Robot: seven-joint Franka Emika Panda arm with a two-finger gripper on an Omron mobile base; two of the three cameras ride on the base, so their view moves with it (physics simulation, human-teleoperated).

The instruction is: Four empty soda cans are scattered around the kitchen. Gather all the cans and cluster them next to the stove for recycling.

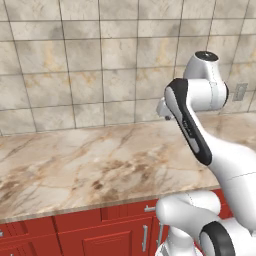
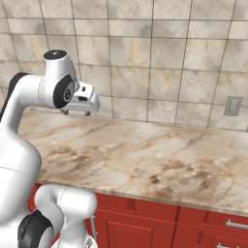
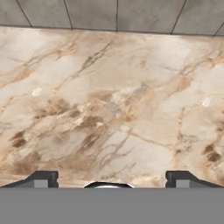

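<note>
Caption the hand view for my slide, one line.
Open tool hanging over the beige marbled countertop, empty, with the tan tiled wall running along the far edge.

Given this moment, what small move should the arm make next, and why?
Probably turn or drive on to look elsewhere: the gripper hangs open over the marbled countertop by the tiled wall, holding nothing, with neither a can nor the stove in these pictures.

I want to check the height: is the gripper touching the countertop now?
Apart. In the right base view the gripper hangs open above the countertop, with countertop visible under its fingertips.
</note>
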